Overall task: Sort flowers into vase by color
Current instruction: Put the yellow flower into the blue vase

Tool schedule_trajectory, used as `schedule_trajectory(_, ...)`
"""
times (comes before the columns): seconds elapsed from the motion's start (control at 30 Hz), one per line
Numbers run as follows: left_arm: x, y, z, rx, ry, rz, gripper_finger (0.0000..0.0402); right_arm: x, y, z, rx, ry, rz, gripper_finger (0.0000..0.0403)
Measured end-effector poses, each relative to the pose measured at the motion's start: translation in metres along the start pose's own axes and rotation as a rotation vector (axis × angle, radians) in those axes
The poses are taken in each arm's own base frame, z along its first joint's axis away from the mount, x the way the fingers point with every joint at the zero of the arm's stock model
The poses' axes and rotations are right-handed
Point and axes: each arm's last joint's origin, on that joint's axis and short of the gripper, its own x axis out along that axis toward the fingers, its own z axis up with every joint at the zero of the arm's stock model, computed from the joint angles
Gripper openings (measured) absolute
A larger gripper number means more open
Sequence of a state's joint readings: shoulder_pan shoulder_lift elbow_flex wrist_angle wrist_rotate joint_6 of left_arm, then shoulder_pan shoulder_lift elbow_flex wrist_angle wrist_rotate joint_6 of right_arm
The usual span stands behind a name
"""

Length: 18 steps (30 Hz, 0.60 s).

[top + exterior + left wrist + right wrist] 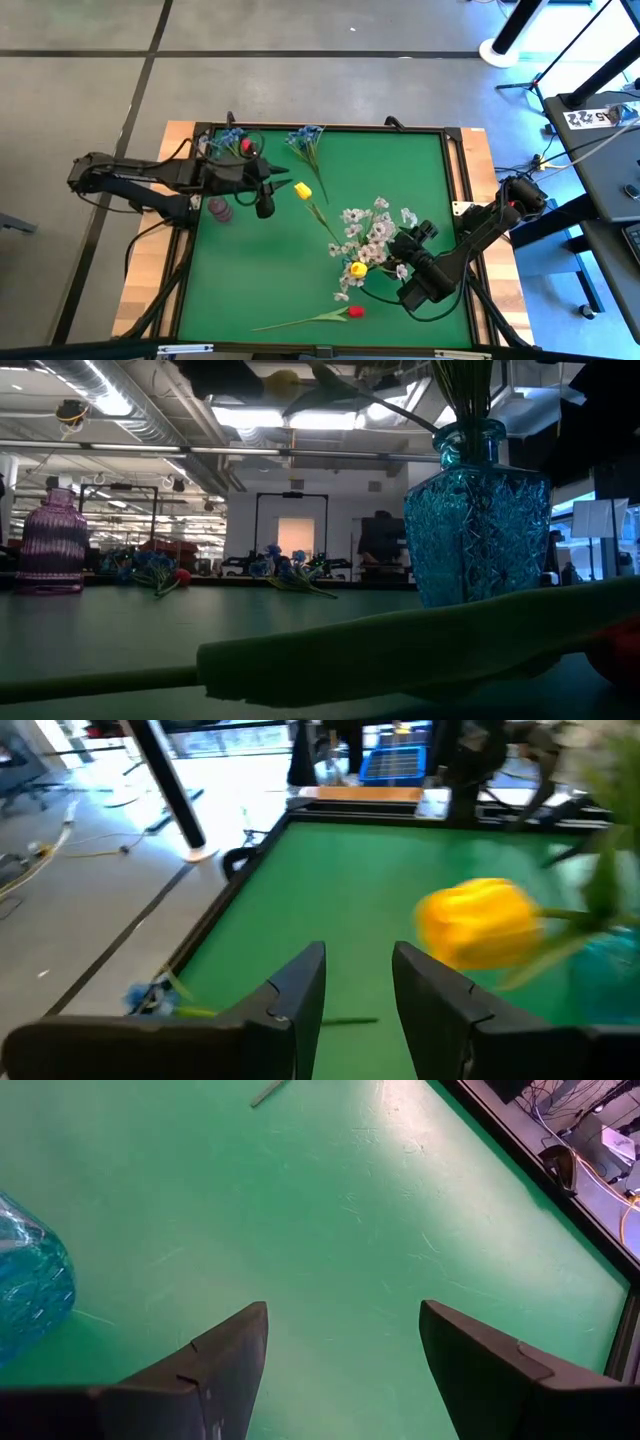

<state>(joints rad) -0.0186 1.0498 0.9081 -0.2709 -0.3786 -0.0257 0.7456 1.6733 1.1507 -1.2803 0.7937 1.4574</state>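
Observation:
A blue glass vase (476,520) on the green mat holds white sprigs (368,230), a yellow bud (358,268) and a leaning yellow tulip (302,190). A red tulip (354,312) lies flat near the near edge. Two blue sprigs (307,140) (228,140) and a red bud (245,147) lie by the far edge. A purple vase (219,209) stands at the left. My left gripper (358,960) is partly closed, just left of the leaning tulip's bud (480,925). My right gripper (345,1315) is open beside the blue vase (30,1290), over bare mat.
A raised dark frame (455,130) borders the mat (260,270), and wooden table strips lie outside it. Bare mat lies in the near-left part and along the right side. Cables and equipment stands sit on the floor beyond the table's right side.

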Motion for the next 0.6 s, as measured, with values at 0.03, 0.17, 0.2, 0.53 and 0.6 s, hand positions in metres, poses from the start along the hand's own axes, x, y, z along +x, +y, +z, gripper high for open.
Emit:
schedule_trajectory(0.03,0.001,-0.003,-0.001,0.007,0.006,-0.011,0.0112,0.000,0.000,0.000,0.000,0.000,0.000,0.0262)
schedule_trajectory(0.17,0.005,-0.011,-0.004,0.038,0.027,0.044,0.0113,0.000,0.000,0.000,0.003,-0.002,0.002,0.0262)
schedule_trajectory(0.2,0.006,-0.012,-0.004,0.041,0.020,0.065,0.0114,0.000,0.000,0.000,0.004,-0.006,0.002,0.0262)
schedule_trajectory(0.53,0.015,-0.020,0.000,0.046,-0.025,-0.004,0.0110,0.000,0.001,0.000,0.009,-0.008,0.005,0.0262)
schedule_trajectory(0.6,0.016,-0.024,-0.001,0.052,-0.023,-0.017,0.0110,0.000,0.001,0.000,0.009,-0.007,0.005,0.0262)
